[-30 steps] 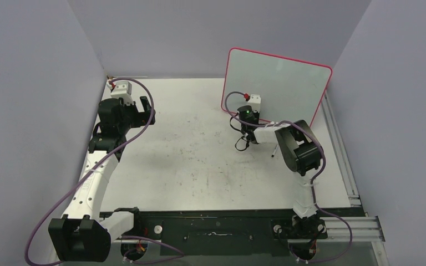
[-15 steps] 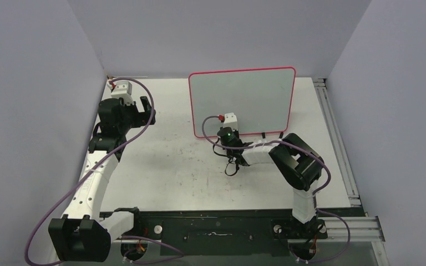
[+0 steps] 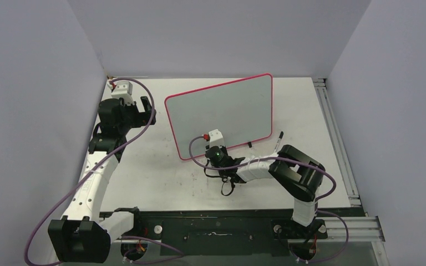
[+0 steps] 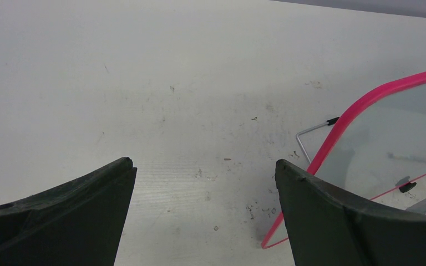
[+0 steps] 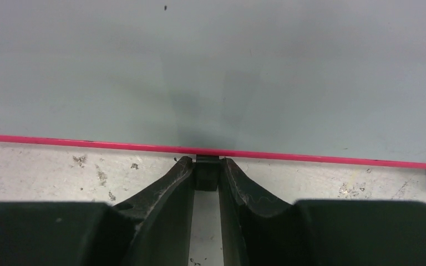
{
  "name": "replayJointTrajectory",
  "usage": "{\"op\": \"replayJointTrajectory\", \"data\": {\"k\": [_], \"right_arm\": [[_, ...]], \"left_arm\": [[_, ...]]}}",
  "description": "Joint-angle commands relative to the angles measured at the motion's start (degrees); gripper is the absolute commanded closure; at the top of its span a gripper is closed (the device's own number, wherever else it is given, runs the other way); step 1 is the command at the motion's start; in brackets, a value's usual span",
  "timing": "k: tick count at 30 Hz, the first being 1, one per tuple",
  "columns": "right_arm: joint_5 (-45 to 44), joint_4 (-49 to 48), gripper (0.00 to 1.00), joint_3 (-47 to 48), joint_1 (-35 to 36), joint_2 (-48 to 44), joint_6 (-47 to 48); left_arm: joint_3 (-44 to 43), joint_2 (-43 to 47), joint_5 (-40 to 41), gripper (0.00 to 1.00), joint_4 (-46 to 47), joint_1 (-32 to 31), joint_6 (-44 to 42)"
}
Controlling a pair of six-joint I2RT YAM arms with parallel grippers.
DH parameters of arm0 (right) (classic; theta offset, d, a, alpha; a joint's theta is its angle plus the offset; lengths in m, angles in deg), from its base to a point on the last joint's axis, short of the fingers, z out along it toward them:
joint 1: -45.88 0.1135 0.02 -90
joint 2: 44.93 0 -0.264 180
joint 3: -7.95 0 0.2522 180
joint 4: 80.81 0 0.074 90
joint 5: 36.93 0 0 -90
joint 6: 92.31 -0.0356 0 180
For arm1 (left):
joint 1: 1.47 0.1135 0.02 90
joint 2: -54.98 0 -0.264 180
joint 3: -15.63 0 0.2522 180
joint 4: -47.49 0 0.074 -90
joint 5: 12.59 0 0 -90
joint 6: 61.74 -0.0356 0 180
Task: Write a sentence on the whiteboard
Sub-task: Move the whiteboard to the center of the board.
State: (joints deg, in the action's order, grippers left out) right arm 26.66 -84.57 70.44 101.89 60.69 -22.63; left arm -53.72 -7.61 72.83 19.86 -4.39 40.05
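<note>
The whiteboard (image 3: 219, 111) has a pale grey face and a pink-red rim, and stands tilted at the table's middle. My right gripper (image 3: 216, 148) is at its lower edge. In the right wrist view this gripper (image 5: 206, 168) is shut on a small black foot (image 5: 206, 176) under the board's rim (image 5: 89, 139), and the board's face (image 5: 211, 72) fills the view above. My left gripper (image 3: 143, 110) is open and empty at the far left, apart from the board. In the left wrist view, the left gripper (image 4: 204, 162) has the board's corner (image 4: 366, 105) to its right.
A thin dark pen-like object (image 3: 280, 136) lies on the table by the right arm's elbow. A second black foot (image 3: 250, 144) shows under the board. A metal rail (image 3: 339, 149) runs along the right table edge. A wire leg (image 4: 310, 130) sticks out behind the board.
The whiteboard has moved from the back right leftward and nearer, turning as it went, with my right gripper at its lower edge. The left arm has not moved.
</note>
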Motion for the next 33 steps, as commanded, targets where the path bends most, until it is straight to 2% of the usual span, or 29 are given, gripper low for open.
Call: {"op": "replayJointTrajectory", "data": {"k": [1,3,5,8,12,20,22,24,29,33], "right_arm": [[0.1,1.5,0.63,-0.7,1.0,-2.2,-0.6],[0.1,1.6,0.45,-0.8,1.1,-2.7,-0.3],[-0.2,2.1,0.33,-0.9,1.5,-3.7,0.0],[-0.3,4.1,0.22,-1.2,2.1,-6.2,0.2],[-1.2,9.6,0.13,-2.1,3.9,-11.7,-0.6],[-4.6,28.6,0.09,-2.8,4.9,-28.4,-5.8],[-6.3,34.0,0.14,-1.9,3.4,-31.4,-7.4],[-5.6,38.0,0.19,-1.1,-0.2,-33.8,-8.7],[2.4,41.7,0.24,-0.8,-12.6,-38.9,-7.9],[13.0,42.8,0.31,-1.1,-25.9,-38.4,-7.3]], "left_arm": [[-0.2,1.6,0.1,0.04,2.5,-0.3,0.1],[-0.2,1.8,0.5,0.04,2.3,-0.5,-0.1],[-0.2,2.1,0.8,0.04,2.2,-0.5,-0.2],[-0.3,2.4,1.4,0.04,2.0,-0.5,-0.4],[-0.3,3.0,1.8,0.04,1.9,-0.6,-0.6],[0.1,4.3,3.4,0.04,1.7,-0.9,-1.2],[0.1,4.5,4.0,0.04,1.6,-1.4,-1.5],[0.0,4.5,5.2,0.04,1.3,-2.2,-2.1],[0.2,4.7,6.6,0.04,1.1,-3.5,-2.9],[0.3,4.9,5.9,0.04,1.2,-3.6,-2.7]]}}
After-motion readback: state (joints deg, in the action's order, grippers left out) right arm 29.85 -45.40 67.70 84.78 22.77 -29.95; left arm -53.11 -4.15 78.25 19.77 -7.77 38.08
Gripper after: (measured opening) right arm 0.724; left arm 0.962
